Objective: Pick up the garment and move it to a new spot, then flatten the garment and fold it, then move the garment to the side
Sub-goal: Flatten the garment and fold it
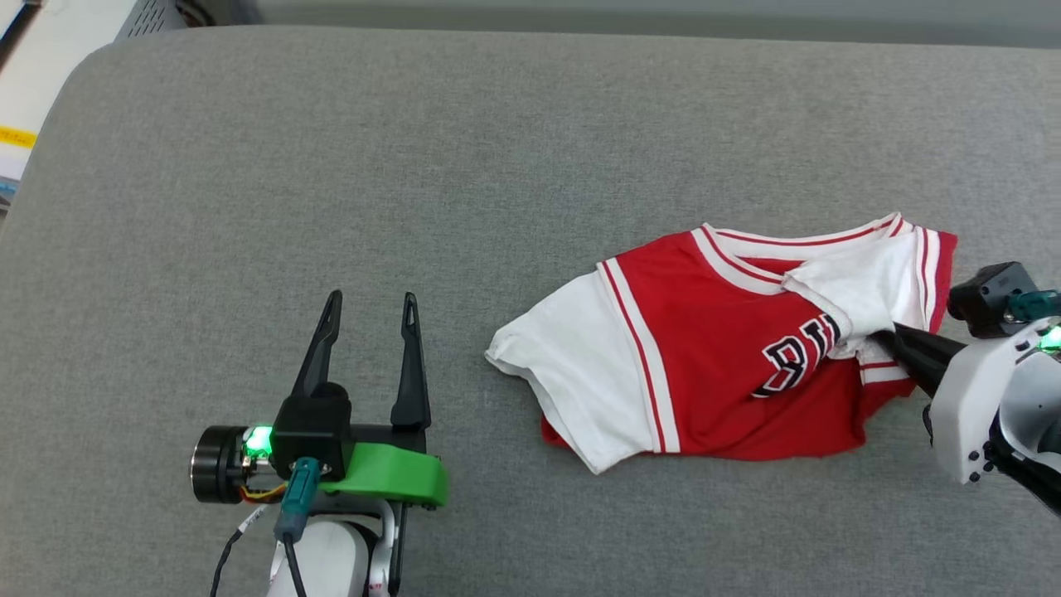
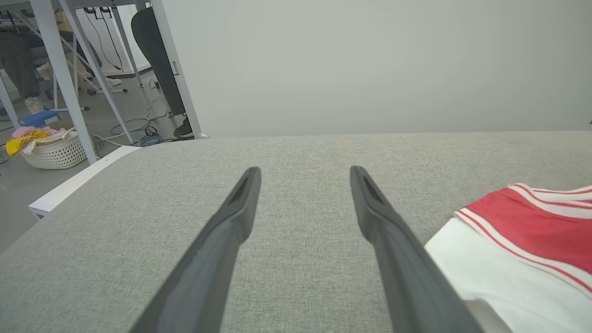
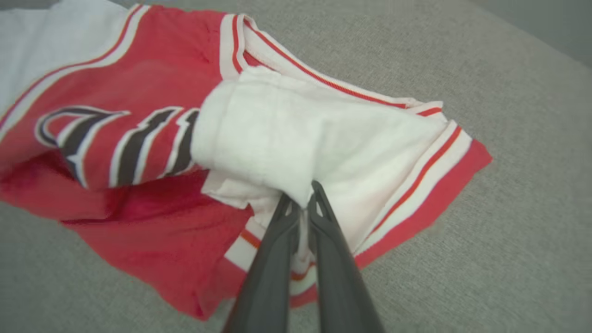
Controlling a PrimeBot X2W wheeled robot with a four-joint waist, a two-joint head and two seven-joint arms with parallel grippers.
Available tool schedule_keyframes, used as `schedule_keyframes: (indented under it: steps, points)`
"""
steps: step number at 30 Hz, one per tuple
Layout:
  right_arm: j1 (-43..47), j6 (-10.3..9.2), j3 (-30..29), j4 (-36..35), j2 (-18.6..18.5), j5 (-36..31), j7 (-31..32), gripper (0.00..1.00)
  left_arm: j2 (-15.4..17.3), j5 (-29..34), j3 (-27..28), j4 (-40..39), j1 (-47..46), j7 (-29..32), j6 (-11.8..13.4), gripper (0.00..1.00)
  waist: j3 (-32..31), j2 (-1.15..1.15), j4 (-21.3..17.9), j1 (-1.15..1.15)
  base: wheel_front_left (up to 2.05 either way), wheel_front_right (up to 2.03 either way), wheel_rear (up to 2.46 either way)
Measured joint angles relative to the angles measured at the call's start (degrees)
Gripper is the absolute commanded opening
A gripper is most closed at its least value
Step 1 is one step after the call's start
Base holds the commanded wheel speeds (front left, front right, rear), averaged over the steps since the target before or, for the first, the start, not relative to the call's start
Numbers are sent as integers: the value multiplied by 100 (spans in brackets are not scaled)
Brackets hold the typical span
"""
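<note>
**Item:** garment (image 1: 704, 373), a red jersey with white sleeves, striped trim and black lettering. It lies crumpled, one sleeve flopped over the chest.
**Location:** right part of the grey padded desk (image 1: 464, 149).
**Right claw** (image 3: 303, 201): clenched on the white sleeve cloth.
**Left claw** (image 1: 370, 311): released, holding nothing, clear of the garment.
**Progress:** grasp made, it seems; lifting, moving, flattening and folding are outstanding.

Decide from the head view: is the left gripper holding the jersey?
No: the left gripper stands with jaws open over the grey padded surface, apart from the red jersey.
</note>
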Motion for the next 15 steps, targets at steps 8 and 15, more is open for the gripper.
schedule_keyframes:
  steps: [8,15]
  points:
    - [888,0,-1356,-501,430,567,-648,0,0,1,37,-10,127,0,-4,100,-181,0,-266,0,0,0,0]
    - [1550,-1,-2537,-508,935,1471,-1150,0,0,1,75,-18,133,0,-36,100,-186,0,-348,0,0,0,0]
